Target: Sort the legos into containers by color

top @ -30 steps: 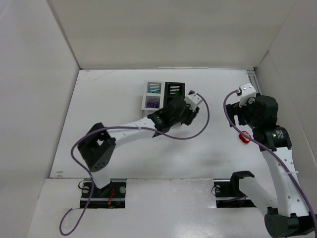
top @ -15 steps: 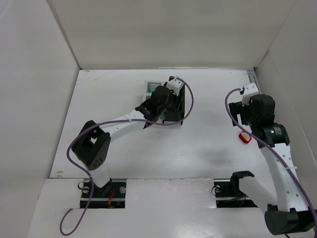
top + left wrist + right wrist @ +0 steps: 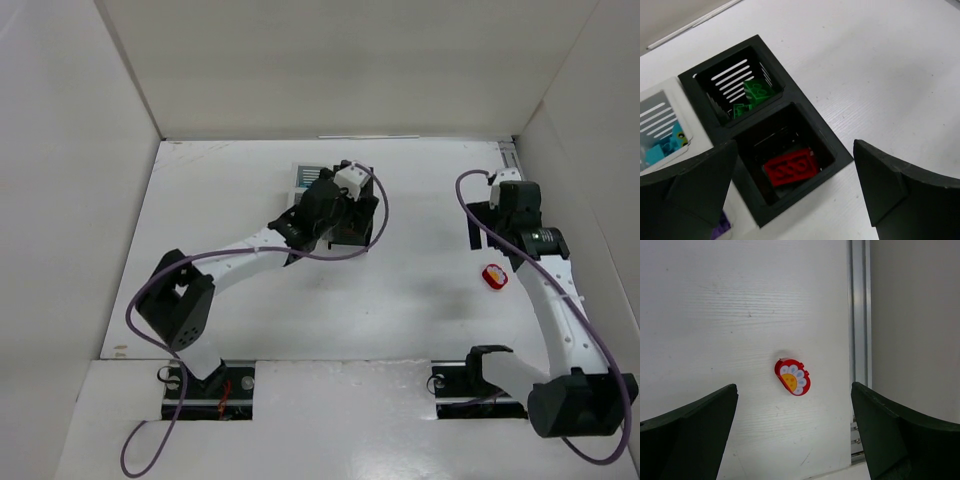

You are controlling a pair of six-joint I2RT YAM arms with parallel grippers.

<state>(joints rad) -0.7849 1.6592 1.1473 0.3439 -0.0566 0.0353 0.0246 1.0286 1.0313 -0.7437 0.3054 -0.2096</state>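
My left gripper (image 3: 795,200) hangs open above the black container (image 3: 837,150); in the top view the left gripper (image 3: 340,208) covers most of that box. A red lego (image 3: 790,167) lies flat in its near compartment and green legos (image 3: 754,94) in the far one. The white container (image 3: 687,125) beside it holds a teal lego (image 3: 662,148), and a purple lego (image 3: 721,225) peeks out by my left finger. My right gripper (image 3: 797,440) stands open over bare table, with a red rounded lego (image 3: 792,377) bearing a flower print lying ahead of it, untouched.
A metal rail (image 3: 860,315) runs along the table's right edge against the side wall (image 3: 915,315), close to the red rounded lego (image 3: 494,277). The white container (image 3: 308,176) sits near the back wall. High white walls enclose the table on three sides.
The left arm swung left from beside the black container to above it, and its jaws opened wide. The right wrist moved down, a little closer to the red rounded piece.
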